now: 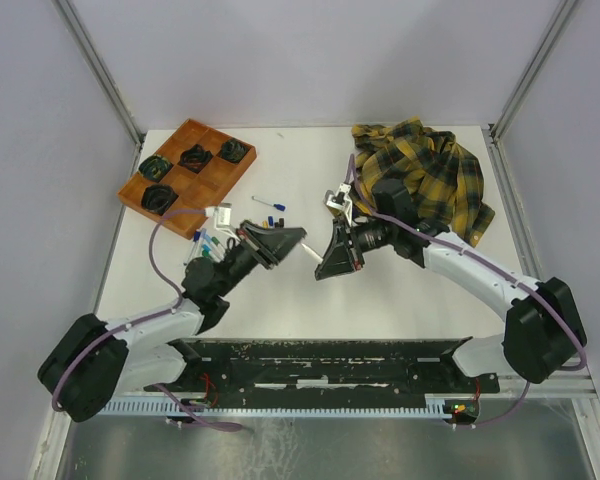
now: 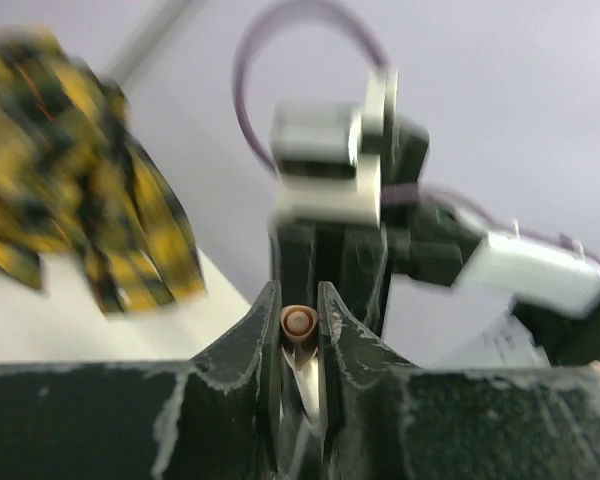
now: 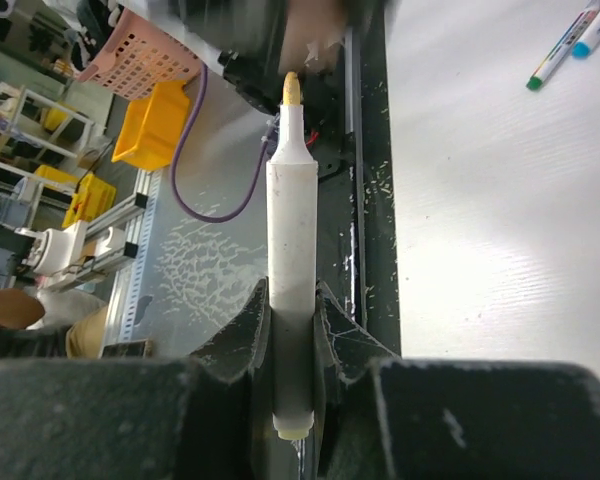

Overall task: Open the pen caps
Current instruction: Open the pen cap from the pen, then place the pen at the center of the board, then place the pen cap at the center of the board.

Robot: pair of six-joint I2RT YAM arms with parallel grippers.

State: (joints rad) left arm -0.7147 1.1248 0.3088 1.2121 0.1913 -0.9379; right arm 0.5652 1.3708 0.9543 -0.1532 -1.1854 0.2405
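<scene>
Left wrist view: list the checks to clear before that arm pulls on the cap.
1. The right gripper shut on the marker barrel: ok.
2. The left gripper closed on the orange cap: ok, its fingers sit against both sides.
3. Cap centred between those fingers: ok.
4. Cap seated or loose on the barrel: cannot tell.
5. Grippers facing tip to tip in the top view: ok.
6. Room to pull apart: looks ok; the plaid shirt and loose pens lie apart from both grippers.
</scene>
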